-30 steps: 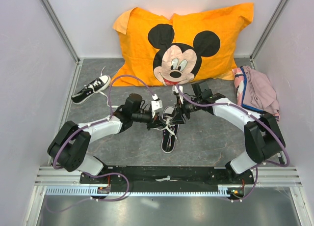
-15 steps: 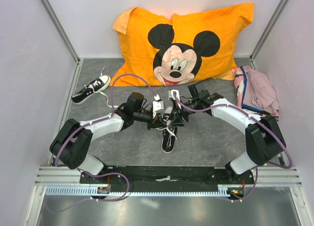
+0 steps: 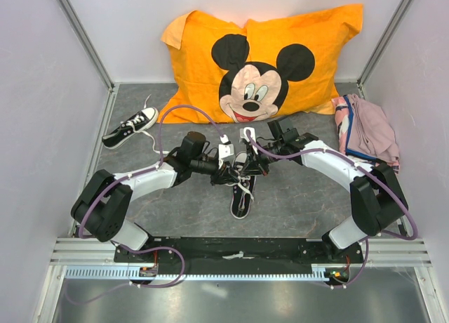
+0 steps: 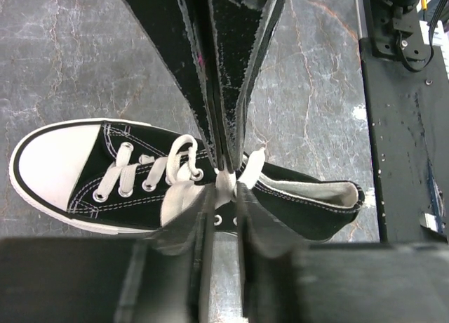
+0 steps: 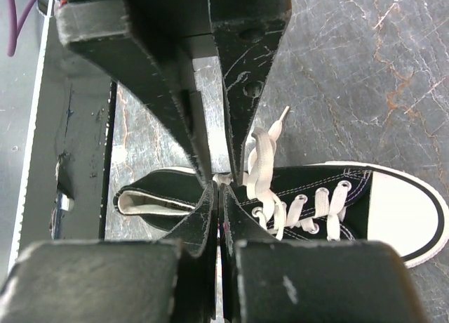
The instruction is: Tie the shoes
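The near shoe (image 3: 240,203) is set on its sole at the centre of the table (image 3: 302,203), with the heel toward the arm bases. Its white lace (image 4: 251,167) is pinched above the tongue by the right gripper (image 5: 217,193), whose fingers are pressed together. The left gripper (image 4: 224,189) is positioned opposite, tip to tip, with its fingers slightly apart around the same lace. The second shoe (image 3: 130,127) is located well apart, at the far left.

Orange Mickey Mouse pillow (image 3: 263,60) at 12 o'clock on grey desk (image 3: 302,203); bundled pink cloth (image 3: 368,130) at 2 o'clock.
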You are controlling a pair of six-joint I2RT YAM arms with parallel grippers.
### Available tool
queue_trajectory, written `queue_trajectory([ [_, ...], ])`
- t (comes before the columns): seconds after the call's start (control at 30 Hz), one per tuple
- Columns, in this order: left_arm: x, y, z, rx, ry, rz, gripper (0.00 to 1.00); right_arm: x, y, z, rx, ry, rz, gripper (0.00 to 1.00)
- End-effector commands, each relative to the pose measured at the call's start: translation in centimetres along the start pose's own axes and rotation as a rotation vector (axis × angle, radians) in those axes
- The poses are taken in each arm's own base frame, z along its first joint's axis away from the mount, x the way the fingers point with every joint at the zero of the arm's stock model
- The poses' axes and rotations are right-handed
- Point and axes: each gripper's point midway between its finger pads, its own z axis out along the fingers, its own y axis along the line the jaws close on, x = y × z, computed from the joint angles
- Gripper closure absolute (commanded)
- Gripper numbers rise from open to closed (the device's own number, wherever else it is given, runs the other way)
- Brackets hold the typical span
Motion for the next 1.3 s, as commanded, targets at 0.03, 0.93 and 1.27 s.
queue_trajectory([
  [0.03,-1.9,-0.2,-0.4,-0.006,-0.071,0.016,0.67,-1.4,-0.4,-0.1,0.013,-0.049,-0.011,1.00],
  [0.93,-2.8,0.2,-0.6,0.005,-0.124,-0.045,0.77,-1.3,-0.5,-0.3,0.026,-0.069,0.028,1.00],
  [1.27,-1.8,-0.2,-0.8,0.019,-0.074,-0.044,0.98,-1.1,-2.0,-2.2,0.060,-0.107,0.197,0.49],
])
